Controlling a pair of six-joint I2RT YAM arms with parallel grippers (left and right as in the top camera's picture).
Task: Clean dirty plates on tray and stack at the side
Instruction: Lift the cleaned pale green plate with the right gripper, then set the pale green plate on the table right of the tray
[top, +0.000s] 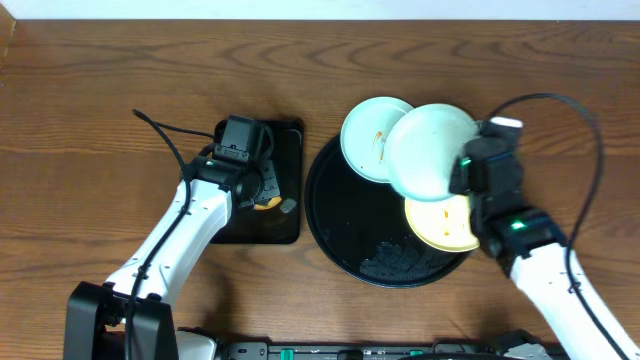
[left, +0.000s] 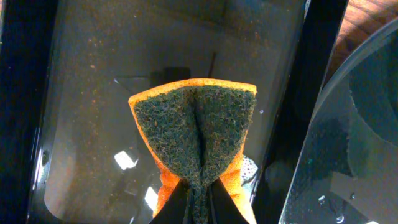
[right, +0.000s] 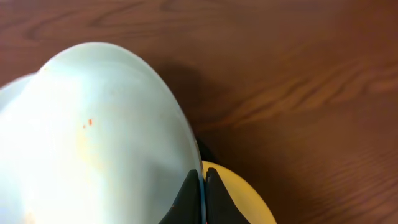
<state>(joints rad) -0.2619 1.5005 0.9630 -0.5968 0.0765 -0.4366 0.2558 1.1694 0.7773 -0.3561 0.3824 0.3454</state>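
My right gripper (top: 462, 172) is shut on the rim of a bluish-white plate (top: 430, 150) and holds it tilted above the round black tray (top: 345, 235). In the right wrist view that plate (right: 93, 137) fills the left side, pinched by the fingers (right: 203, 186). A pale yellow plate (top: 440, 225) lies on the tray below it and shows in the right wrist view (right: 242, 199). A second bluish-white plate (top: 366, 140) with an orange smear rests on the tray's far rim. My left gripper (left: 198, 199) is shut on an orange and green sponge (left: 196, 137).
A rectangular black tray (top: 285, 215) sits left of the round tray, under the left gripper and sponge; it shows wet in the left wrist view (left: 93, 93). Water droplets lie on the round tray's front (top: 395, 262). Brown wooden table (top: 90, 120) surrounds everything.
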